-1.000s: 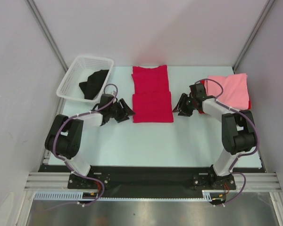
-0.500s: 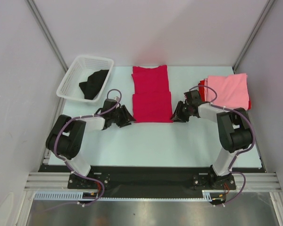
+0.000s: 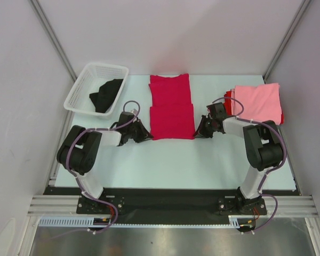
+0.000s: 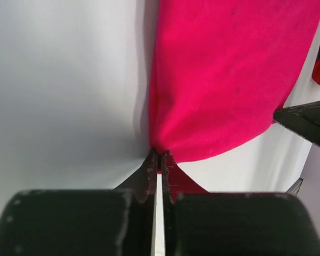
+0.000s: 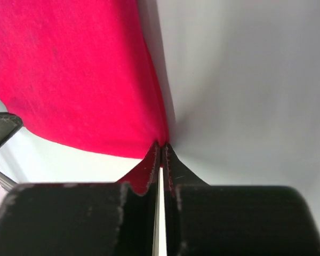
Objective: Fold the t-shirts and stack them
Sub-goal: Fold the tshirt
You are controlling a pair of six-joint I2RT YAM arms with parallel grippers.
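Pinching almost shut, the left gripper (image 4: 159, 156) held the lower left corner of the crimson shirt (image 3: 172, 114), and the right gripper (image 5: 161, 145) clamped the lower right corner likewise, a thin fold of cloth between each pair of jaws. The shirt lay flat at centre of the top view, the pink stack (image 3: 258, 101) at upper right and the basket (image 3: 74, 97) with a black shirt (image 3: 106, 95) at upper left. The fold likely wanted both corners pulled down-frame together, the shirt sliding along the table.
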